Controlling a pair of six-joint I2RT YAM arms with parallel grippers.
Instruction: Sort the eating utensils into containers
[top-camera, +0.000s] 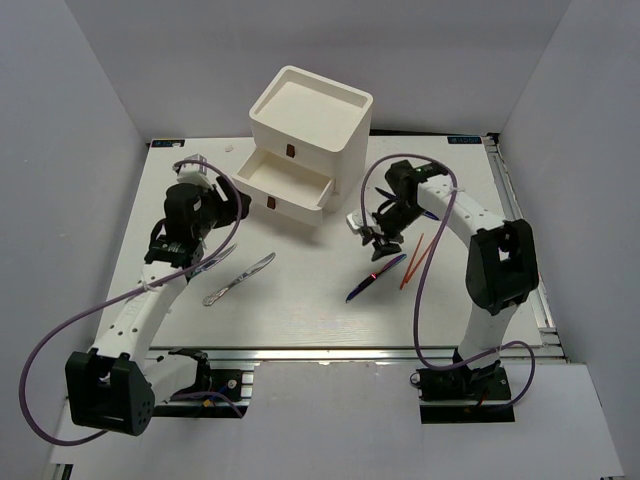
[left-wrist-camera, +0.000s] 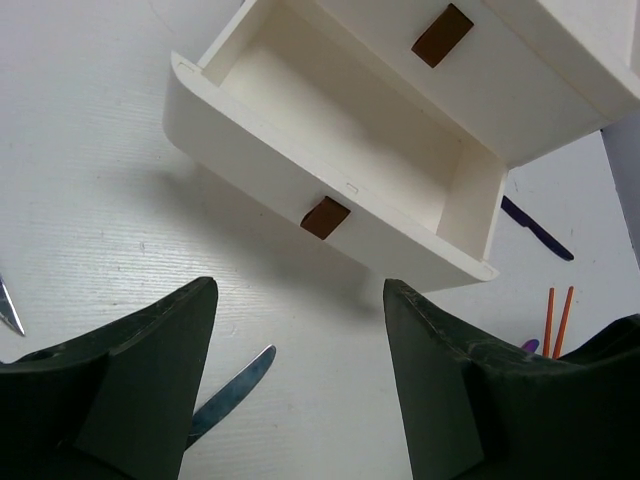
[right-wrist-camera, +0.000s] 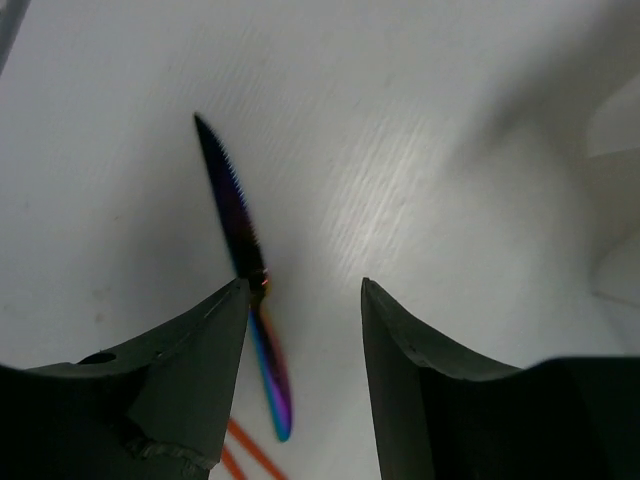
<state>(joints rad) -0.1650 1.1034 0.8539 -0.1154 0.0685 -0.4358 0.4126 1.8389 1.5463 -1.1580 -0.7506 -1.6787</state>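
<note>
The white drawer unit (top-camera: 312, 112) stands at the back of the table. Its lowest drawer (top-camera: 300, 172) is pulled out and its inside (left-wrist-camera: 340, 125) holds nothing; the front carries a dark red pull (left-wrist-camera: 325, 216). My left gripper (left-wrist-camera: 300, 290) hovers open just in front of that drawer, with a silver knife tip (left-wrist-camera: 238, 382) on the table below it. My right gripper (right-wrist-camera: 304, 290) is open low over an iridescent purple-blue knife (right-wrist-camera: 238, 220), which lies flat on the table beside the left fingertip (right-wrist-camera: 225, 310). Neither gripper holds anything.
Two orange chopsticks (top-camera: 412, 262) lie right of the iridescent knife (top-camera: 375, 278). Silver utensils (top-camera: 240, 280) rest left of centre. Another purple utensil (left-wrist-camera: 537, 229) lies to the right of the drawer unit. Grey walls enclose the table on three sides.
</note>
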